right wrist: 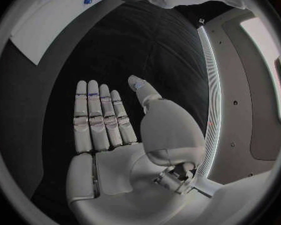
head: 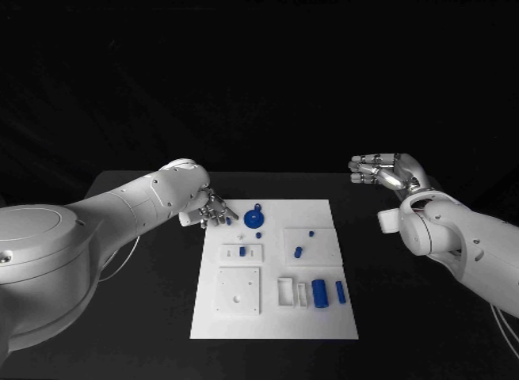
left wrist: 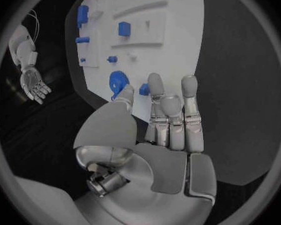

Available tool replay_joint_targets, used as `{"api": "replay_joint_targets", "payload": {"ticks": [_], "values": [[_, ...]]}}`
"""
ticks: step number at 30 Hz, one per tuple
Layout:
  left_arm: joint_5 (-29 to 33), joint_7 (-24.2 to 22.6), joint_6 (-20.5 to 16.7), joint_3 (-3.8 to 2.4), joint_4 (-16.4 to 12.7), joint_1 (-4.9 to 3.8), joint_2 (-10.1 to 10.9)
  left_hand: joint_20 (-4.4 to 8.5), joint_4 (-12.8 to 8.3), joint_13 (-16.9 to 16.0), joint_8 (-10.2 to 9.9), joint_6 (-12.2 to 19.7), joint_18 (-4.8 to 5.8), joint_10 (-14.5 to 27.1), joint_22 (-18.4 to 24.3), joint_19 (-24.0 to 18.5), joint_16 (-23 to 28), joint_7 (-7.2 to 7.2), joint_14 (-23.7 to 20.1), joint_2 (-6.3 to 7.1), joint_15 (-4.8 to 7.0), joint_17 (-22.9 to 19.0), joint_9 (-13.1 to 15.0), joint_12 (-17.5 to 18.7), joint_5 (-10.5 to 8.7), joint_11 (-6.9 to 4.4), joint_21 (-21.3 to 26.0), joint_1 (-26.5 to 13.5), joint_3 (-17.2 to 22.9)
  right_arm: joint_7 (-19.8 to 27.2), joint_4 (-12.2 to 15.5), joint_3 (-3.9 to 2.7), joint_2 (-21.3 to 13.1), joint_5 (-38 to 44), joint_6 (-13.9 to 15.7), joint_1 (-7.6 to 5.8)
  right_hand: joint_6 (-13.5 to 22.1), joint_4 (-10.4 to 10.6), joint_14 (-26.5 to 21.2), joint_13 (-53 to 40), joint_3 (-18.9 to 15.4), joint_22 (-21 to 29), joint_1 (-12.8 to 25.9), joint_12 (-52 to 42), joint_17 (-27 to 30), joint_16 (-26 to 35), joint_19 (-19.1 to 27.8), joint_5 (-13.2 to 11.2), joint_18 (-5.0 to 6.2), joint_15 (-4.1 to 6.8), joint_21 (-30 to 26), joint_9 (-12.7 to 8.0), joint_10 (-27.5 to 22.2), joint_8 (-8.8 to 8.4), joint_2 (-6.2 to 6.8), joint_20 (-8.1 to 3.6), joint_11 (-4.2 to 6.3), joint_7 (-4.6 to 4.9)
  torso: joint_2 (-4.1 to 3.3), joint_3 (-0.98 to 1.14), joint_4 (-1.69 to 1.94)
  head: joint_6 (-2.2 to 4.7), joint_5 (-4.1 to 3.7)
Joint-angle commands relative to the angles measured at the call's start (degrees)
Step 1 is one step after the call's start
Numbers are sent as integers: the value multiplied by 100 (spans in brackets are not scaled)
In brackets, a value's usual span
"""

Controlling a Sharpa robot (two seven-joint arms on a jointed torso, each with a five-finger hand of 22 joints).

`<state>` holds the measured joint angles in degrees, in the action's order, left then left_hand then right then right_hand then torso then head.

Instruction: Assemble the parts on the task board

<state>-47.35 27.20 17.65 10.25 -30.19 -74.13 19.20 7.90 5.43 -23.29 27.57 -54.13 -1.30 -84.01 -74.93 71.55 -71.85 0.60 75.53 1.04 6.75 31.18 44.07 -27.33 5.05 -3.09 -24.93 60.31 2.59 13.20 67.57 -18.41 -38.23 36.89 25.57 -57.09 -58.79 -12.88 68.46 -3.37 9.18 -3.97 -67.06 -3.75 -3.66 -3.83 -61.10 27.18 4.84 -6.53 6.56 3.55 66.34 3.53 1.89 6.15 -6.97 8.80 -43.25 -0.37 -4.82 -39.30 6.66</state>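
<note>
Currently board lies mid-table, long axis running away from the robot; blue gear sits near its far-left corner, cylinder lies lengthwise near the front. Left hand is down at the far-left edge beside the gear, fingers spread, holding nothing. Right hand is well off right, fingers apart, empty; no legible markings.

We cannot tell if the left hand touches the task board; its small parts are clear.
</note>
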Motion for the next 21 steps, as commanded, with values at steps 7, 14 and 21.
{"api": "replay_joint_targets", "payload": {"ticks": [7,14,21], "values": [[137,-107,-7,-3,13,31,-36,-8,-245,8,-37,-24,73,-151,-99,-46,-25,1,-33,-250,5,-5,-6,-39,35,6,-39,88,-131,37,-10,-3,21,-8,-40,0,49,8,-46,5,-32,-2,16,32,6,27,40,23,42,11,-30,-1,-32,1,-6,6,4,-7,-2,4,-1,4,-19],[142,-107,-2,-3,22,38,-39,-6,-373,10,-45,-18,74,-150,-98,-50,-25,-3,-35,-385,7,-5,-11,-38,71,2,-38,178,-163,35,-13,-3,25,-10,-43,0,51,13,-45,5,-48,-2,16,32,6,27,41,23,42,11,-29,-1,-31,0,-12,7,4,-7,-1,6,1,14,-25],[161,-113,-4,-3,24,41,-40,-4,-533,10,-64,-11,78,-146,-99,-53,-24,-15,-39,-566,10,-3,-28,-37,137,-3,-40,289,-163,33,-19,-3,28,-12,-49,0,51,13,-45,5,-48,-2,16,32,6,27,41,23,42,11,-29,-1,-31,0,-12,7,4,-7,-1,3,1,13,-30]]}}
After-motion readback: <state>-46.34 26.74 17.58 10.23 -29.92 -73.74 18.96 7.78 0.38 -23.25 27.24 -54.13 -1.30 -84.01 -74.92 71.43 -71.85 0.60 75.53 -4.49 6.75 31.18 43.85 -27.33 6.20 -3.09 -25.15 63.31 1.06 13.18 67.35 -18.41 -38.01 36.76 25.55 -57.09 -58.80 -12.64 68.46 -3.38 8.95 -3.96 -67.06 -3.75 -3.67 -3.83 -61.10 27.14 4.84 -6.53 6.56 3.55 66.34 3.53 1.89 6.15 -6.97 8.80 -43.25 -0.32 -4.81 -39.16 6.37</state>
